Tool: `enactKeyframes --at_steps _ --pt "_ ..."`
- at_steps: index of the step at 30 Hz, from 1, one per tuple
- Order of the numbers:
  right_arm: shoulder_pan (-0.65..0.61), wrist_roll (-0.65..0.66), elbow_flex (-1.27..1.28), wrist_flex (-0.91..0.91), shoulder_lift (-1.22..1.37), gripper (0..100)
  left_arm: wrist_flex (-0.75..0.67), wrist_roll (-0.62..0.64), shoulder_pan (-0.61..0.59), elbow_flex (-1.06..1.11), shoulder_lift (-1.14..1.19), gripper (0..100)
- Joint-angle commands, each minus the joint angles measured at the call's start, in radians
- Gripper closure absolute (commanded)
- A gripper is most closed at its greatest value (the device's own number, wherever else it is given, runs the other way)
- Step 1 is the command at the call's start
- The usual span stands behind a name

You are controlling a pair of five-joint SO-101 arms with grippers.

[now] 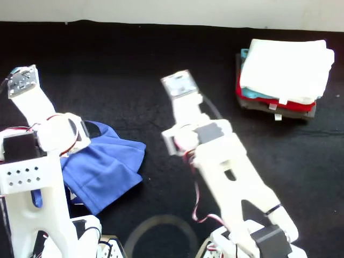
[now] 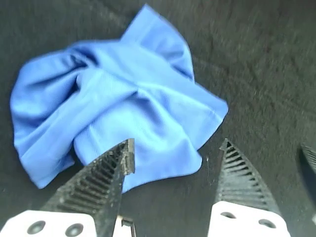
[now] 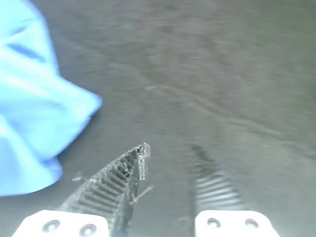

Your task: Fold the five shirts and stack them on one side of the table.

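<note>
A crumpled blue shirt lies on the black table near the front left, partly under the left arm. In the left wrist view the blue shirt spreads below my left gripper, which hangs open just above the shirt's near edge, holding nothing. My right gripper is open over bare table, a short way to the side of the blue shirt, with one finger blurred. A stack of folded shirts, white on top with teal, red and dark ones beneath, sits at the back right.
The black table cloth covers the whole surface up to a pale wall along the back edge. The right arm stretches across the middle front. Cables hang beside it.
</note>
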Motion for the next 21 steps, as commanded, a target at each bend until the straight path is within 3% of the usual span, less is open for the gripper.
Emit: enactKeyframes --at_steps 1,8,12,21 --pt "-0.104 -0.052 -0.041 0.001 -0.001 77.9 0.058 0.006 -0.03 -0.067 -0.021 73" --pt "-0.179 -0.12 -0.07 -0.051 0.18 77.5 0.057 0.003 -0.228 -0.067 -0.019 73" --pt "-0.2 -0.126 -0.157 -0.021 0.305 77.5 0.057 -0.089 -0.344 -0.067 -0.019 73" --pt "-0.305 -0.118 -0.272 0.05 0.441 77.5 0.06 -0.143 -0.417 -0.067 -0.019 73"
